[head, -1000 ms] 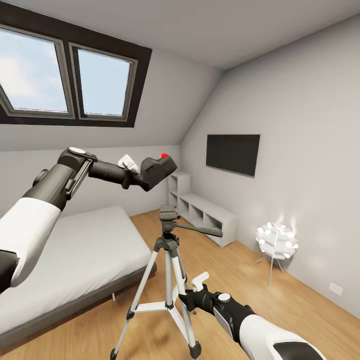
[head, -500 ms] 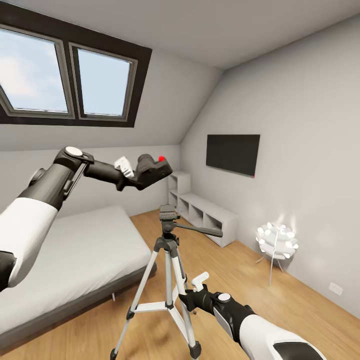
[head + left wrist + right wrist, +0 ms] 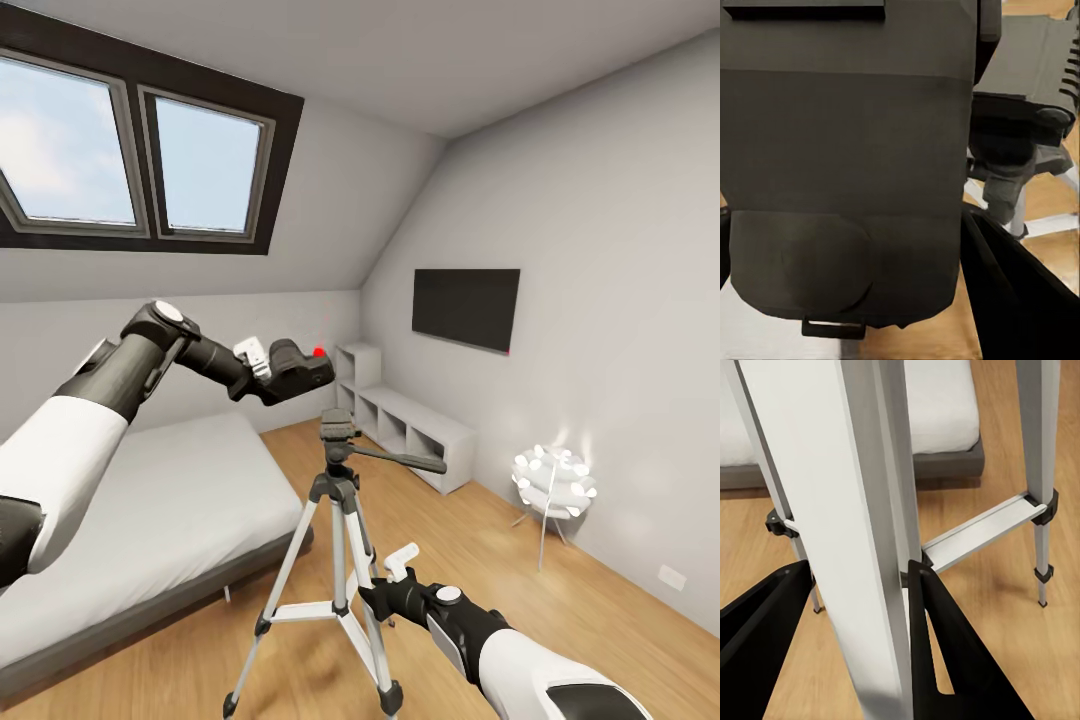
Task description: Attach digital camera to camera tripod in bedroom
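Observation:
My left gripper [image 3: 278, 374] is shut on the black digital camera [image 3: 297, 369], red dot on top. It holds the camera in the air just above and slightly left of the camera tripod's black pan head [image 3: 336, 425]. In the left wrist view the camera's body [image 3: 847, 165] fills the near field, with the pan head [image 3: 1024, 112] beyond it and one dark finger [image 3: 1020, 300] beside it. The tripod [image 3: 338, 560] stands on the wood floor by the bed. Low down, my right gripper [image 3: 380, 590] is shut on a silver tripod leg [image 3: 862, 547], its black fingers [image 3: 952, 660] on either side.
A low grey bed [image 3: 150, 500] lies left of the tripod. A white low shelf [image 3: 410, 425] and a wall-mounted TV [image 3: 466, 307] stand at the far right wall, and a white globe lamp [image 3: 553, 480] is on the floor at right. Dark-framed skylights [image 3: 130, 150] are overhead.
My left arm has lowered the camera and drawn it slightly left, so it now hangs closer above the tripod's head. The right arm and tripod have not moved.

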Motion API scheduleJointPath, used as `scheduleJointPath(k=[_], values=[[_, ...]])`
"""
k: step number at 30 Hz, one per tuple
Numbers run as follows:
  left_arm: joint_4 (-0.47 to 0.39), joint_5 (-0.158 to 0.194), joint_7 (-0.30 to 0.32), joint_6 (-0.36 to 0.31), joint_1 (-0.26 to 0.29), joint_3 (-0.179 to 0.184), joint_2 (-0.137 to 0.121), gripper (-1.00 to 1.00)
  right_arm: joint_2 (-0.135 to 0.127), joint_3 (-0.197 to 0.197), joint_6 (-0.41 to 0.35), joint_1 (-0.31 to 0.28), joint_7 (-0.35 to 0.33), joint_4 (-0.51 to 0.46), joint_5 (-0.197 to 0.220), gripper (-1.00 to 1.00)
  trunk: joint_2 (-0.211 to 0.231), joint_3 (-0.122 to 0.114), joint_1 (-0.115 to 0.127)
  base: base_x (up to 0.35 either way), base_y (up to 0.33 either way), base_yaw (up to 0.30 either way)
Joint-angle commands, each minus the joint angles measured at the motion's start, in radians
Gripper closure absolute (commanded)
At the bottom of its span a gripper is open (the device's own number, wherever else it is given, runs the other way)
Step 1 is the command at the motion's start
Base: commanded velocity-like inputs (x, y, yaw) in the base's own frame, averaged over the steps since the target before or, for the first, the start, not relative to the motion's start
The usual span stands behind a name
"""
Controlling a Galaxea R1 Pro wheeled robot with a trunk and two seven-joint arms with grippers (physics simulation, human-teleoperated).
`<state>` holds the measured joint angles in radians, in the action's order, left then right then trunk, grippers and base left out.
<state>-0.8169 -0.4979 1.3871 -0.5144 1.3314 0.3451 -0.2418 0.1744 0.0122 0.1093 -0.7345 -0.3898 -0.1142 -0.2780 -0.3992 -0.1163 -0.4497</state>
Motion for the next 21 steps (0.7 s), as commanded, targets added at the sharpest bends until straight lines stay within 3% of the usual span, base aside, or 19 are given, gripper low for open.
scheduleJointPath(k=[1,5,7,15,21], values=[[0.002,-0.030,0.023,0.011,0.000,0.001,0.000,1.00,0.000,-0.022,0.003,0.000,0.000,0.001,-0.007,1.00,-0.001,0.001,0.000,0.000,0.000,0.000],[0.008,-0.075,0.051,0.106,0.000,-0.004,0.000,1.00,0.000,-0.023,0.003,0.000,0.000,0.001,-0.007,1.00,-0.001,0.001,0.000,0.000,0.000,0.000],[0.006,-0.078,0.050,0.116,0.000,-0.005,0.000,1.00,0.000,-0.023,0.003,0.000,0.000,0.001,-0.007,1.00,-0.001,0.001,0.000,0.000,0.000,0.000],[-0.015,-0.067,0.023,0.158,0.000,-0.018,0.025,1.00,0.000,-0.023,0.003,0.000,0.000,0.001,-0.010,1.00,-0.001,0.001,0.000,0.000,0.000,0.000],[0.026,-0.061,0.021,0.207,0.000,-0.032,0.071,1.00,0.000,-0.023,0.003,0.000,0.001,0.002,-0.008,1.00,-0.001,0.001,0.000,0.000,0.000,0.000]])
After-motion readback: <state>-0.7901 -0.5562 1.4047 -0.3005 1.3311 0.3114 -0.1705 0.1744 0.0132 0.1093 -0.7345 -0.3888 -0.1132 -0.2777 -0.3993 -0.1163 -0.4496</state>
